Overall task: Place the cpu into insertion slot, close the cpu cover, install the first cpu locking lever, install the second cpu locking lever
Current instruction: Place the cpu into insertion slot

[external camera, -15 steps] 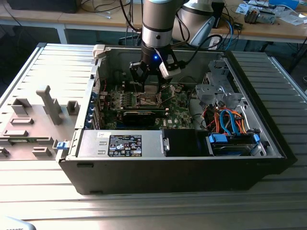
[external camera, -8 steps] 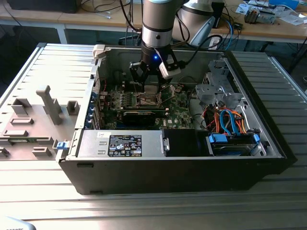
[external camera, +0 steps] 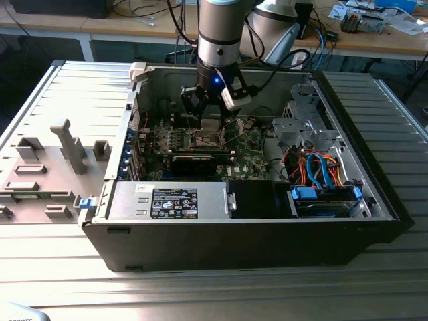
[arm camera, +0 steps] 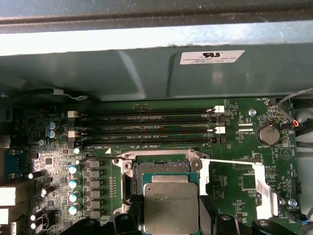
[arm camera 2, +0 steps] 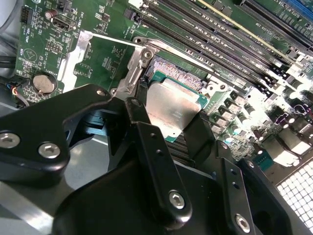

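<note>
A ribbed grey table (external camera: pixel 60 281) carries the computer case (external camera: pixel 254 241), side panel off, with wooden benches (external camera: pixel 134 30) behind. My arm (external camera: pixel 219 27) drops straight down from the top centre of the exterior view into the case. In the second wrist view the gripper (arm camera 2: pixel 166 115) has its black fingers (arm camera 2: pixel 142 122) pressed against two opposite edges of the cpu (arm camera 2: pixel 171 103). It holds the cpu flat, metal face up and square to the board. At the lower centre of the first wrist view, the cpu overlaps the near edge of the insertion slot (arm camera: pixel 159 169).

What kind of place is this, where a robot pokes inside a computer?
Probably a robotics lab or workshop: a robot arm reaches into an open computer case on a ribbed metal table, and wooden benches strewn with cables stand behind.
</note>
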You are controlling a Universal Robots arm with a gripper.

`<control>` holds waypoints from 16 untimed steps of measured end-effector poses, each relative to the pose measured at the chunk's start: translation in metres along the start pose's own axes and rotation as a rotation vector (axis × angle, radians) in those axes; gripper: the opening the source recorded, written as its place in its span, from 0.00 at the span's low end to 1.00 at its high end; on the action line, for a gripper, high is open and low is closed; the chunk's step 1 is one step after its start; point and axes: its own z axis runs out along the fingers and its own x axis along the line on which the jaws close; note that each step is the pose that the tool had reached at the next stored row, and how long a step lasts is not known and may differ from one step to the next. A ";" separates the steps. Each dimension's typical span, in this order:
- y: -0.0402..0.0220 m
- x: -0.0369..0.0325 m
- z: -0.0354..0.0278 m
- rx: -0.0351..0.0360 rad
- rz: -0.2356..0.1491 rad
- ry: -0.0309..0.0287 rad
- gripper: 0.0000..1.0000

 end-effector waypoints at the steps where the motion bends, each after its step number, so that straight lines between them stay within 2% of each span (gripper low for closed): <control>1: 0.0000 0.0000 0.0001 0.0000 0.001 0.0000 0.54; 16: -0.0001 0.0000 0.0019 0.0002 0.008 -0.0003 0.54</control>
